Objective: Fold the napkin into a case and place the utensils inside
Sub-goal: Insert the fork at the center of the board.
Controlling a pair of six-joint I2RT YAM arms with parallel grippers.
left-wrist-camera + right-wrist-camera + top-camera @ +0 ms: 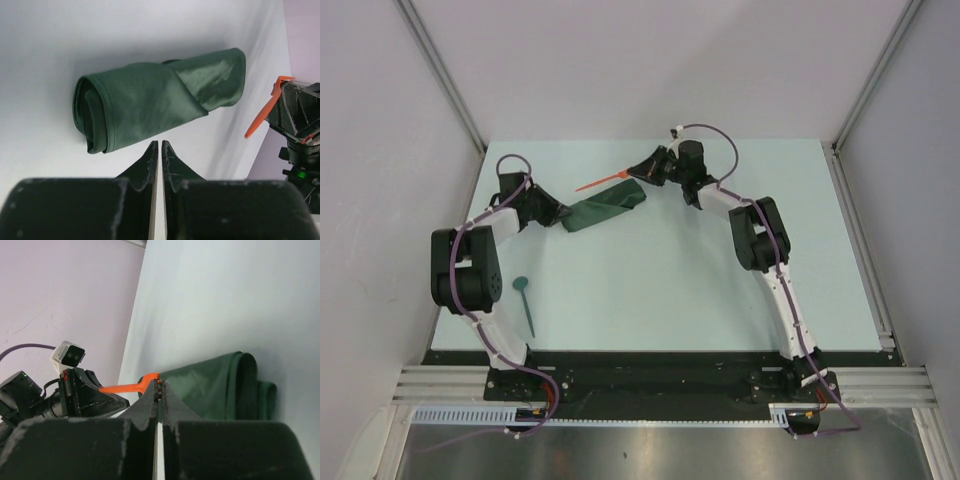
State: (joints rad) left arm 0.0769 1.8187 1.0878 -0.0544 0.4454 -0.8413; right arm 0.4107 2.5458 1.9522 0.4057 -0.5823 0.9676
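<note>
The dark green napkin (606,208) lies folded into a narrow case at the back of the table, its rolled end facing my left gripper (561,215). In the left wrist view the case (155,100) sits just beyond my left gripper (160,143), whose jaws are shut with nothing between them. My right gripper (632,172) is shut on the orange-red utensil (600,182) above the case's far end. The right wrist view shows the orange-red utensil (125,388) pinched by its head, handle sticking out left. The teal utensil (526,300) lies on the table beside the left arm.
The light table (670,290) is bounded by grey walls at the back and both sides. A metal rail (865,250) runs along the right edge. Both arm bases stand on the black strip (660,385) at the near edge.
</note>
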